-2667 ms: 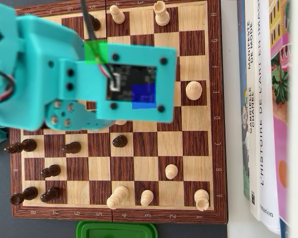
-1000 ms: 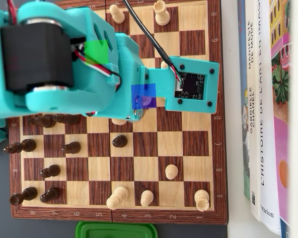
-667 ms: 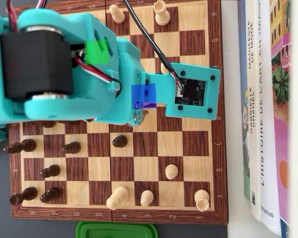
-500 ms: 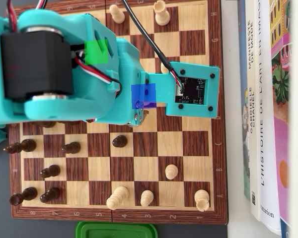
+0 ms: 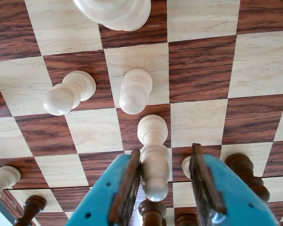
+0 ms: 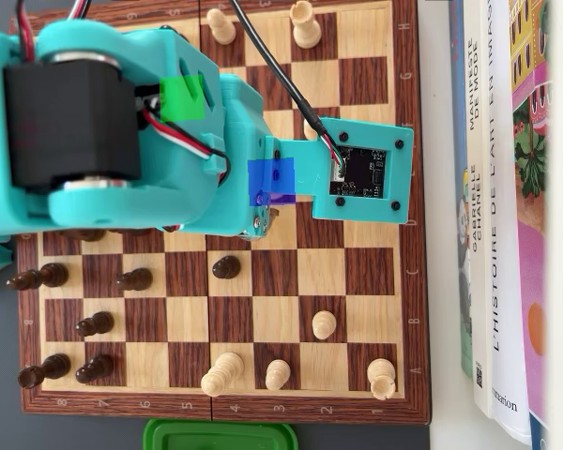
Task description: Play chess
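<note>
In the wrist view my gripper (image 5: 165,151) is open low over the chessboard (image 5: 203,70). A tall white piece (image 5: 153,157) stands between the brown pads (image 5: 128,186). It rests against the left pad, with a clear gap to the right one. A second white piece (image 5: 186,165) peeks out just behind the right finger. Two white pawns (image 5: 134,92) (image 5: 68,93) stand further ahead. In the overhead view the teal arm (image 6: 169,131) covers the upper left of the chessboard (image 6: 275,274) and hides the jaws.
Dark pieces (image 5: 243,170) (image 5: 151,212) stand close under the jaws. In the overhead view dark pieces (image 6: 94,324) cluster at lower left and white pieces (image 6: 278,374) line the bottom row. Books (image 6: 507,206) lie along the right. A green lid (image 6: 220,436) sits below the board.
Since 2.7 s ago the arm has reached right across the board, and its camera mount now covers the white piece at mid right. It has hardly moved in the last second.
</note>
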Controlling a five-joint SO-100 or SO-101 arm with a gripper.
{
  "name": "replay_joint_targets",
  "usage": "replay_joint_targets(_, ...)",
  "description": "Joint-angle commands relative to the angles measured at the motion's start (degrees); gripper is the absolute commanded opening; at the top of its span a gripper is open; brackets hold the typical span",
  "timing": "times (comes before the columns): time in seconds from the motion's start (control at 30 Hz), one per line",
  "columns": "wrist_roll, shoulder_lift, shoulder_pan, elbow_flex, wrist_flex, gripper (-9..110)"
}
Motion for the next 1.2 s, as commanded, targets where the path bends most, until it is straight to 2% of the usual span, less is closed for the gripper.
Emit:
replay_joint_targets(0.0, 0.0, 0.4, -0.1, -0.5, 0.1, 16)
replay_joint_targets(0.97, 0.0, 0.4, -0.2, -0.5, 0.2, 11)
replay_joint_targets(1.17, 0.0, 0.4, -0.2, -0.5, 0.2, 5)
